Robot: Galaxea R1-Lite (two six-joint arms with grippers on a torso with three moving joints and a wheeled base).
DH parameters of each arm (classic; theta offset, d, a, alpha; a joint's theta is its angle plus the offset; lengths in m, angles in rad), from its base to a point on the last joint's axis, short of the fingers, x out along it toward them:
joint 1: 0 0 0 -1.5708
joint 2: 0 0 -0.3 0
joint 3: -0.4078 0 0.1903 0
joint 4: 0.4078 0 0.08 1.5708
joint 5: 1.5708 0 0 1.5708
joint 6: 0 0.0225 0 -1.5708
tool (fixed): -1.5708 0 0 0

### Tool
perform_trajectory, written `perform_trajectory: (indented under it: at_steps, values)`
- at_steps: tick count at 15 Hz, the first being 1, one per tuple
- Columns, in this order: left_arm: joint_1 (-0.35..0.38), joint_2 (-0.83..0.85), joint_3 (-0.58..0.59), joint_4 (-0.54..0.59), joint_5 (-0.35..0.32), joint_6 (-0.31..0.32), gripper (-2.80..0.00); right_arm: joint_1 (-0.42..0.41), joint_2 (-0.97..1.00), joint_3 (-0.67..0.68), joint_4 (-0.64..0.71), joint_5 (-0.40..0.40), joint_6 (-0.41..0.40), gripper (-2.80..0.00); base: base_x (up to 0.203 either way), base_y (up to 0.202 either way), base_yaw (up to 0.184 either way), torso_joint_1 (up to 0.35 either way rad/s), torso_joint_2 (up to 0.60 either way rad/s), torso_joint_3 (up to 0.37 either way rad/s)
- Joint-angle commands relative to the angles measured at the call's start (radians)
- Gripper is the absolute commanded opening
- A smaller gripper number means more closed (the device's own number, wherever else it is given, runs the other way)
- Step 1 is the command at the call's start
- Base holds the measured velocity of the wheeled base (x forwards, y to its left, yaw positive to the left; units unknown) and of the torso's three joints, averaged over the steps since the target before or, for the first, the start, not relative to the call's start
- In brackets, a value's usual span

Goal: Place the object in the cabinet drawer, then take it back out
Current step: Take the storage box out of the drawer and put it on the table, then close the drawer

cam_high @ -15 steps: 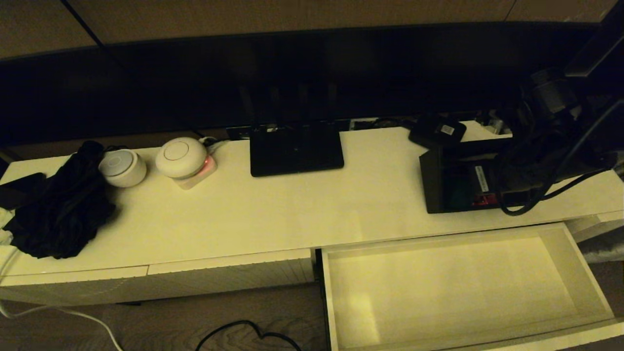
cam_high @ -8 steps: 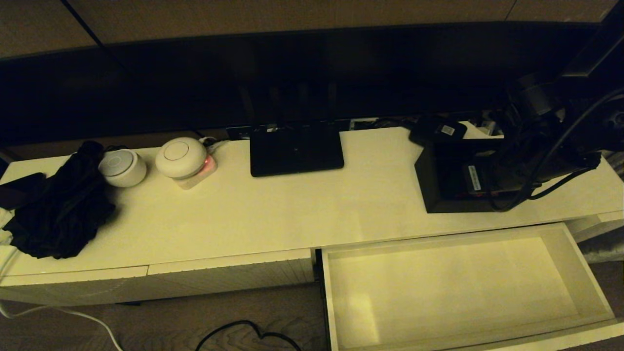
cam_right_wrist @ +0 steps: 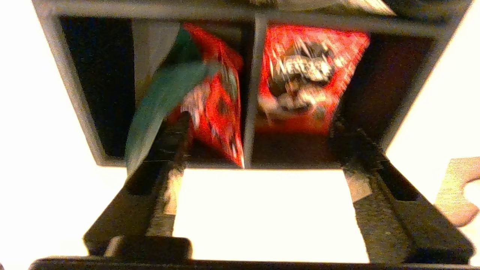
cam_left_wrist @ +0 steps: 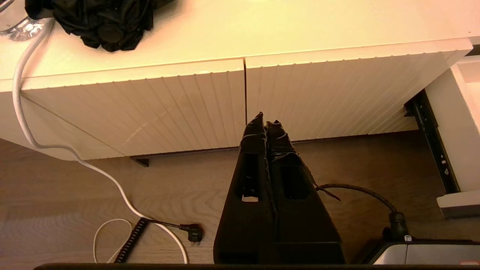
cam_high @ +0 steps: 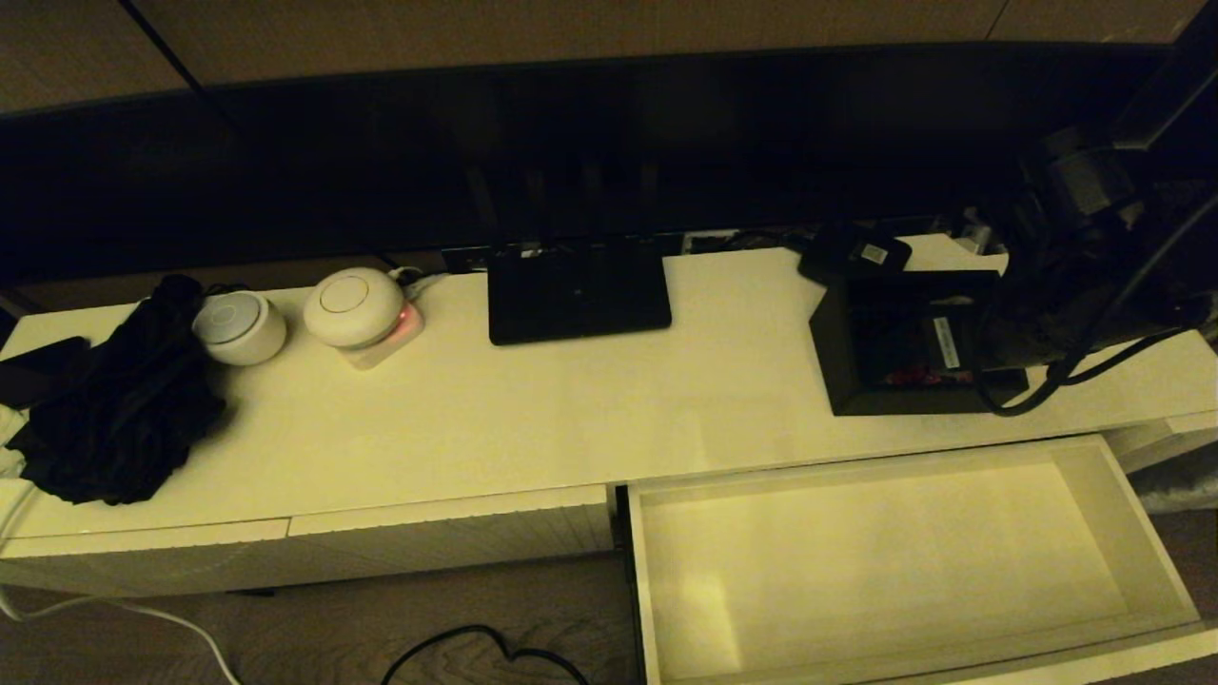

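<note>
Hovering wide-jawed, right pincer [cam_right_wrist: 258, 150] straddling the middle divider of the box [cam_high: 904, 342] on the cabinet top, empty drawer [cam_high: 1156, 533] below — risking snagging and dragging that divider.

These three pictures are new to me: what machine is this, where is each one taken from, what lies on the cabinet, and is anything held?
This is a two-armed robot on a wheeled base. The wide picture is from its head, looking down at a cream cabinet top with the cabinet drawer pulled out and nothing in it. The other two are from cameras on its wrists.

On top lie a dark cloth, two round white devices, a flat black router, a small black device with a white label and the black organiser box, with red packets inside.

The right gripper is over the box's middle divider with its fingers apart, so it holds nothing. The left gripper is shut and parked low in front of the closed ribbed panels.
</note>
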Motion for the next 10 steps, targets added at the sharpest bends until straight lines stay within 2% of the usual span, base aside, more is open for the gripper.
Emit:
perform_trajectory:
  at_steps: [1,6,8,9,10]
  values:
    - [0.000,0.000,0.003,0.000,0.001,0.000,-2.80,0.005,-0.109,0.083,-0.010,-0.006,-0.030,0.00,0.000,0.000,0.000,0.000,0.00,0.000]
    - [0.000,0.000,0.003,0.000,0.001,0.000,-2.80,0.030,-0.361,0.406,-0.120,-0.011,-0.190,0.00,0.000,0.000,0.000,0.000,0.00,0.000]
    - [0.000,0.000,0.003,0.000,0.001,0.000,-2.80,0.050,-0.432,0.506,-0.133,-0.013,-0.225,0.00,0.000,0.000,0.000,0.000,0.00,0.000]
    - [0.000,0.000,0.003,0.000,0.001,0.000,-2.80,0.066,-0.461,0.555,-0.135,-0.013,-0.231,-2.80,0.000,0.000,0.000,0.000,0.00,0.000]
    - [0.000,0.000,0.003,0.000,0.001,0.000,-2.80,0.087,-0.488,0.598,-0.136,-0.013,-0.237,-2.80,0.000,0.000,0.000,0.000,0.00,0.000]
